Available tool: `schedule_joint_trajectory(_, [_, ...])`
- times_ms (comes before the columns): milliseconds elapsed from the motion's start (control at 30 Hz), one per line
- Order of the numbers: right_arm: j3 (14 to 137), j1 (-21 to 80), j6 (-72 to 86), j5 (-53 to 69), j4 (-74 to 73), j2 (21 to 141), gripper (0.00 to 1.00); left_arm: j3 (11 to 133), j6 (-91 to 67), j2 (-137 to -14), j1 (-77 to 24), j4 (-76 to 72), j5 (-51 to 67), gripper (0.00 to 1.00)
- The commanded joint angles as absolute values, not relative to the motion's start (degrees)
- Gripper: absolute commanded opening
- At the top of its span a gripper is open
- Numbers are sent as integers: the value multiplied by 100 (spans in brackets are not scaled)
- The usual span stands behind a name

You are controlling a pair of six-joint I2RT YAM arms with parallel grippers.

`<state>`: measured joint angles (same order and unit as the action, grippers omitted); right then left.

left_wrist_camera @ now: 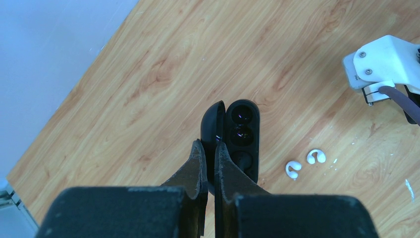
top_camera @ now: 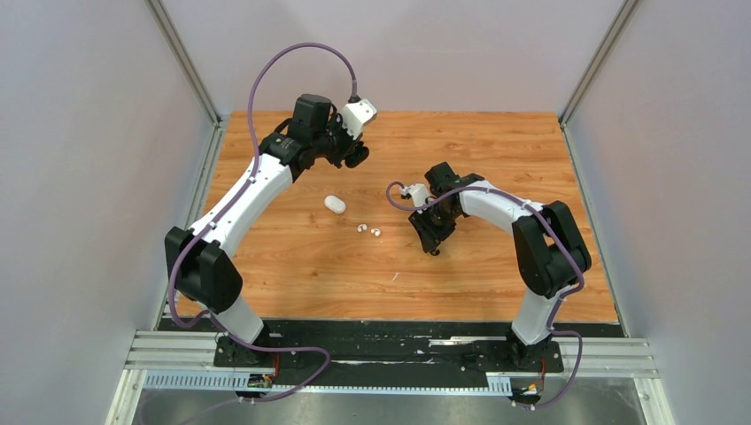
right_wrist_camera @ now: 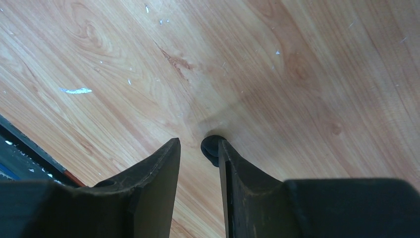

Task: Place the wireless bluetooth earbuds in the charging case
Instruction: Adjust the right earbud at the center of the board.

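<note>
My left gripper (left_wrist_camera: pixel 209 146) is shut on the lid of an open black charging case (left_wrist_camera: pixel 243 134) and holds it above the back of the table (top_camera: pixel 292 266). The case's dark wells face the camera, and I cannot tell whether a bud sits in them. Two white earbuds (left_wrist_camera: pixel 293 169) (left_wrist_camera: pixel 316 156) lie on the wood right of the case, and also show in the top view (top_camera: pixel 361 227) (top_camera: pixel 375 233). My right gripper (right_wrist_camera: pixel 198 144) is open and low over the table. One black earbud (right_wrist_camera: pixel 212 148) lies at its right fingertip, not gripped.
A closed white oval case (top_camera: pixel 334 204) lies on the wood left of the white buds. The right arm's white wrist camera (left_wrist_camera: pixel 386 62) shows at the upper right of the left wrist view. Grey walls enclose the table on three sides.
</note>
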<state>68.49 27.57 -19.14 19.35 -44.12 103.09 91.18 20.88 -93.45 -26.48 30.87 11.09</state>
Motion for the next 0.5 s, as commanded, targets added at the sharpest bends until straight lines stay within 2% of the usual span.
schedule_joint_trajectory(0, [6752,2784,-1903,1811,-4373,10247,37,9242,2092,-9196,-2646,2936,1089,0])
schedule_joint_trajectory(467, [6684,2745,-2047,1756,-4317,10310,40,9312,2069,-9267,-2646,2962,1124,0])
